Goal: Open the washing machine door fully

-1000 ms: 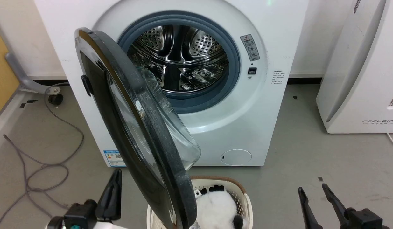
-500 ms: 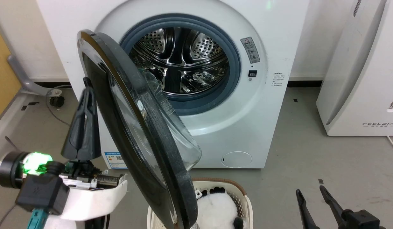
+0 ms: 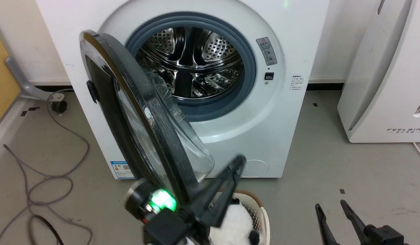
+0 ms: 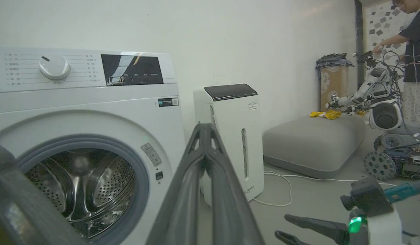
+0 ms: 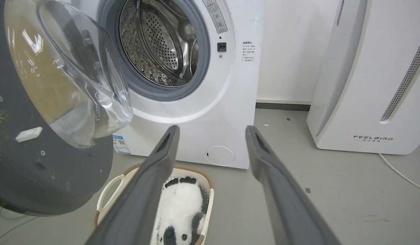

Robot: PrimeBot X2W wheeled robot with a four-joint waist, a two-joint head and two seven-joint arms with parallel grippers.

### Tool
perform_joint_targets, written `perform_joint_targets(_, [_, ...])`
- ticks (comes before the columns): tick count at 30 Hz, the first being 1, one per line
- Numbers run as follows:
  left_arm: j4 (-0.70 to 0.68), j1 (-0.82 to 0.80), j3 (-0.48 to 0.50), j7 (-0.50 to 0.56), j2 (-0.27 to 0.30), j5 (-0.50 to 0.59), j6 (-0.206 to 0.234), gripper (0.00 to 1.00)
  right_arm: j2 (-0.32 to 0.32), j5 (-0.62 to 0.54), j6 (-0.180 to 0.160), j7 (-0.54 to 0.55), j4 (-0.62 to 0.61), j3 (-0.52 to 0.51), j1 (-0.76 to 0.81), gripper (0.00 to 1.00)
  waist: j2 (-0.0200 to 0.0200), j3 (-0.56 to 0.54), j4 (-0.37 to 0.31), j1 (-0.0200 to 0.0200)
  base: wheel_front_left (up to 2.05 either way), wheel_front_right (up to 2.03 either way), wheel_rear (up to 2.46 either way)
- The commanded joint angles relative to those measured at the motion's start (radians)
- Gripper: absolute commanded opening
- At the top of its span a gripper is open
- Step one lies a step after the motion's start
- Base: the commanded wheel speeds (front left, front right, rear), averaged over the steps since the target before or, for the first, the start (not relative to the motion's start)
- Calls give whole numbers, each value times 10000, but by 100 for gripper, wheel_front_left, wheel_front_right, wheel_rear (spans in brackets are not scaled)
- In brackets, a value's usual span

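Hanging about half open off the washer [image 3: 264,136], the door [image 3: 141,136] needs swinging wider; just beside it, the left gripper [image 4: 205,131] has its fingers together, the right gripper [image 5: 212,129] apart.

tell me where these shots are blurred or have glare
Head view: the left claw is smeared and its green light blooms. Left wrist view: dim, with the washing machine door rim soft at lower left. Right wrist view: sharp, with bright reflections on the door's glass.
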Motion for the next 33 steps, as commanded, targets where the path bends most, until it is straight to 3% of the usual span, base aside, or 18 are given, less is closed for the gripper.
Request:
perform_joint_targets(1, [147,280,-262,161,82,-147,-23,0,26,1,8,-55,23,0,129,100,0,1,9,0,0,0,0])
perform_joint_targets(5, [595,967,-1005,716,171,-924,-33,0,26,-5,8,-47,31,10,105,100,0,17,-4,0,0,0,0])
perform_joint_targets(11, [1630,1450,-1138,1242,282,-1115,176,0,26,62,8,-54,106,65,92,100,0,59,5,0,0,0,0])
perform_joint_targets(16, [2504,1090,-962,1042,114,-1010,415,0,26,77,8,-32,164,116,19,100,0,109,14,0,0,0,0])
perform_joint_targets(23, [3888,94,-419,383,-253,-937,1101,0,26,60,8,36,253,205,-72,100,0,122,-88,0,0,0,0])
perform_joint_targets(33, [4570,256,-72,1,-337,-1084,1775,0,26,260,8,27,306,264,27,100,0,-4,-192,0,0,0,0])
